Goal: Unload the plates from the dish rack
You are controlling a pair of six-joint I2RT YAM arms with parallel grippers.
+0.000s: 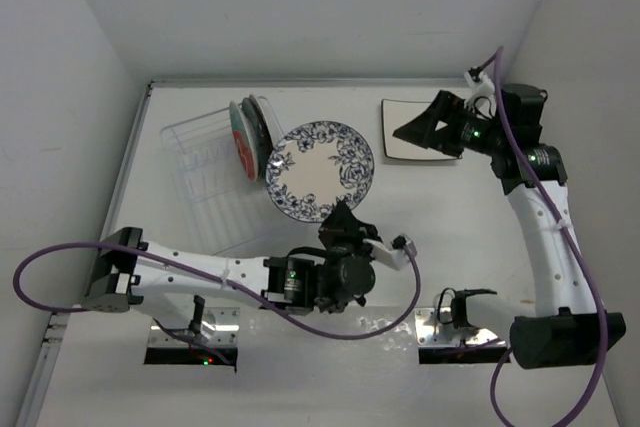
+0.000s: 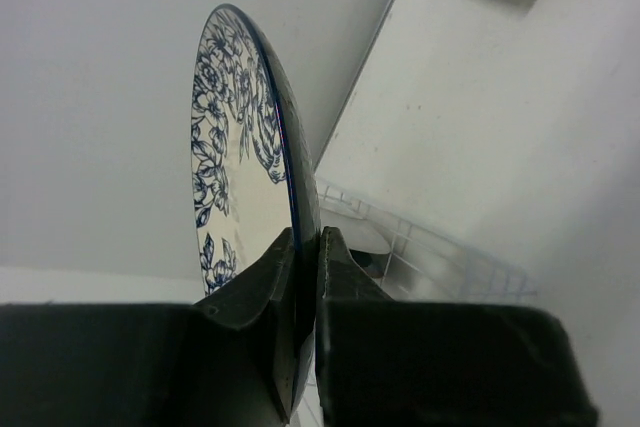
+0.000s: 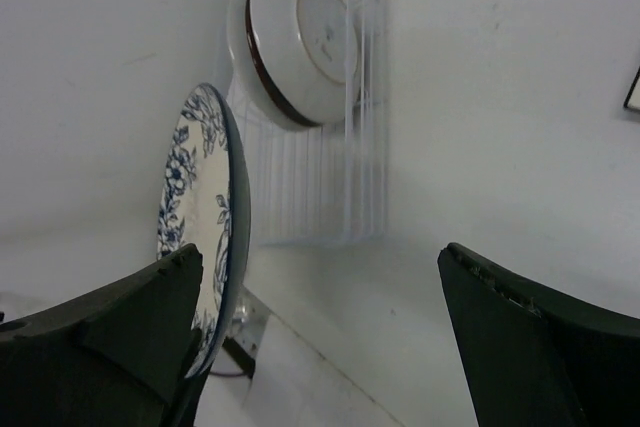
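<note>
My left gripper is shut on the near rim of the round white plate with blue flowers and holds it above the table, right of the clear dish rack. In the left wrist view the plate stands edge-on between the closed jaws. A round red-and-teal plate and a dark one stand upright at the rack's far end; they also show in the right wrist view. The square cream plate lies flat at the back right. My right gripper is open and empty above it.
White walls close in the table on the left, back and right. The left arm's cable loops at the near left. Metal mounting plates sit at the near edge.
</note>
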